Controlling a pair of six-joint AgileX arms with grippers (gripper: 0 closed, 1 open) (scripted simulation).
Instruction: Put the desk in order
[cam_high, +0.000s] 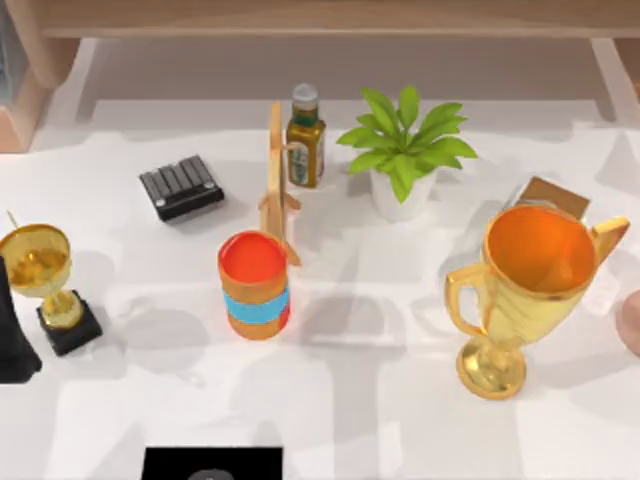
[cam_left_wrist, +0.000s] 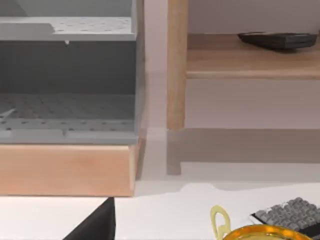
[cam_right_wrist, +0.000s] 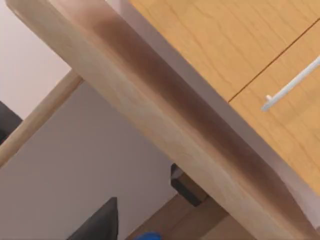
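Left gripper (cam_high: 15, 345) beside small trophy (cam_high: 45, 285) (left desk (cam_high: 380, 400) edge) | apparently idle | fingers' gap: cannot tell

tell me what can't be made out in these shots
- Top view: a black slab at the near edge of the desk is cut off by the frame, so what it is stays unclear.
- Top view: a brown flat thing is mostly hidden behind the large gold trophy.
- Left wrist view: the small gold trophy is cut off by the frame.
- Right wrist view: a blue object is cut off; cannot identify.
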